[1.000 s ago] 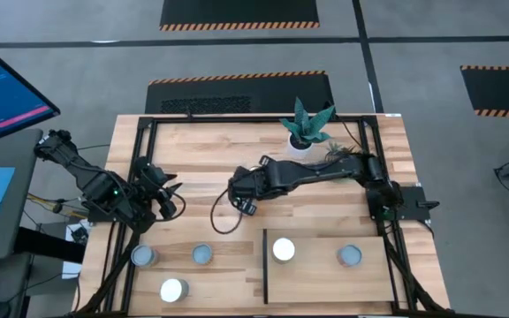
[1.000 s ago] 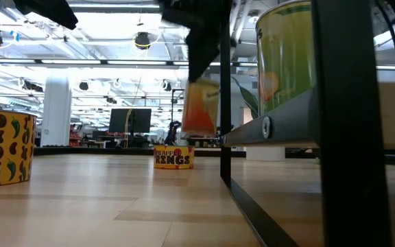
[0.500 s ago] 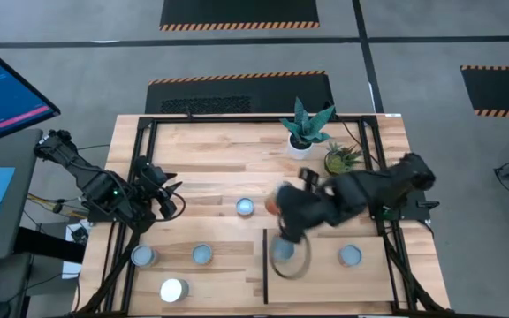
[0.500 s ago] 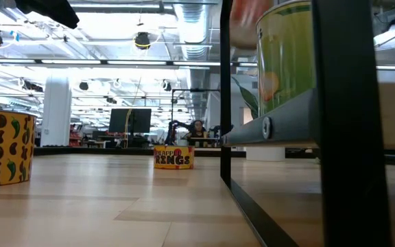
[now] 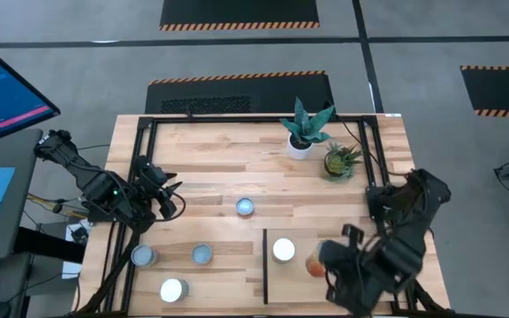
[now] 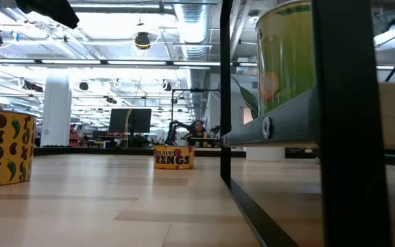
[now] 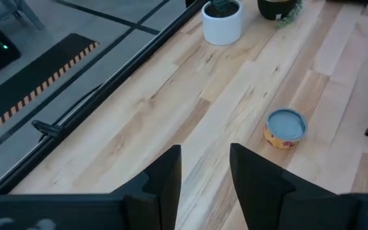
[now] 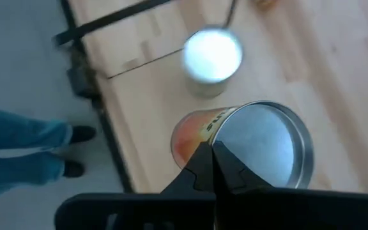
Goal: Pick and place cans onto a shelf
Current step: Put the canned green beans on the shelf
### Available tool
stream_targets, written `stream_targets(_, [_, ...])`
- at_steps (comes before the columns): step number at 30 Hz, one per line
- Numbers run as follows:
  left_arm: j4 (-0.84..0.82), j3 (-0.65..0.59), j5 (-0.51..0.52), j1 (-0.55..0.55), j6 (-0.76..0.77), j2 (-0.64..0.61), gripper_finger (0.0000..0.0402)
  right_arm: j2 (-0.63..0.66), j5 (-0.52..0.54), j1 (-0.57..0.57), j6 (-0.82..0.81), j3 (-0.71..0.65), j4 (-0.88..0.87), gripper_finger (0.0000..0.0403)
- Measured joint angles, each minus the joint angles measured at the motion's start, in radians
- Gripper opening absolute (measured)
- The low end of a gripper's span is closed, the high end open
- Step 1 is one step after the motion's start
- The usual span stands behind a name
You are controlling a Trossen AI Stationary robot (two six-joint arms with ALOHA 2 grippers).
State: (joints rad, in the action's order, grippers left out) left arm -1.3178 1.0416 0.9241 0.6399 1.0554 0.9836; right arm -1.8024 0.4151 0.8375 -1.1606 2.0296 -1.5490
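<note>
My right gripper (image 5: 321, 262) hangs over the shelf (image 5: 294, 284), shut on a can with an orange label (image 8: 248, 144). A white-topped can (image 5: 283, 250) stands on the shelf beside it. A blue-topped can (image 5: 245, 207) stands mid-table, and three more cans (image 5: 201, 254) stand on the tabletop at the near left. My left gripper (image 7: 203, 172) waits open at the table's left, pointing toward the blue-topped can (image 7: 286, 126). In the low view a green can (image 6: 286, 55) stands on the shelf's raised edge (image 6: 273, 127). My right gripper pinches the orange-labelled can by its top rim (image 8: 217, 148), at the side nearest the wrist, between its two shut fingers (image 8: 200, 167). The fingers slant down from above. The can is lifted clear of the shelf and tilted, its silvery top facing the camera.
Two potted plants stand at the far right, one in a white pot (image 5: 300, 146), one in a dark pot (image 5: 336, 163). A black frame (image 5: 237, 117) rings the table. A person's legs (image 8: 24, 150) stand by the near edge beyond the shelf's black strip (image 5: 264, 265).
My right gripper has swung from the middle of the table toward the near right edge and risen, carrying the orange-labelled can over the shelf. The blue-topped can mid-table, covered by the arm before, now shows. The left arm has kept still.
</note>
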Motion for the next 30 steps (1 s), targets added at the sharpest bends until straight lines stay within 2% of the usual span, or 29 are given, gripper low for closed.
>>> stream_targets(6, [0.000, 0.000, 0.000, 0.000, 0.016, 0.000, 0.0123, -0.094, -0.032, 0.056, -0.094, 0.000, 0.011, 0.0000])
stream_targets(10, [0.021, 0.000, 0.000, 0.000, 0.020, 0.000, 0.0123, -0.170, -0.036, 0.060, -0.091, 0.000, 0.065, 0.0000])
stream_targets(17, [0.067, 0.000, -0.001, 0.000, 0.004, 0.000, 0.0123, -0.255, -0.034, 0.042, -0.010, 0.030, 0.092, 0.0000])
stream_targets(22, [0.081, 0.000, -0.001, 0.000, 0.001, 0.000, 0.0123, -0.298, -0.041, 0.008, 0.105, 0.080, 0.102, 0.0000])
stream_targets(30, [0.081, 0.000, -0.001, 0.000, 0.000, 0.000, 0.0123, -0.313, -0.046, -0.038, 0.238, 0.103, 0.177, 0.0000])
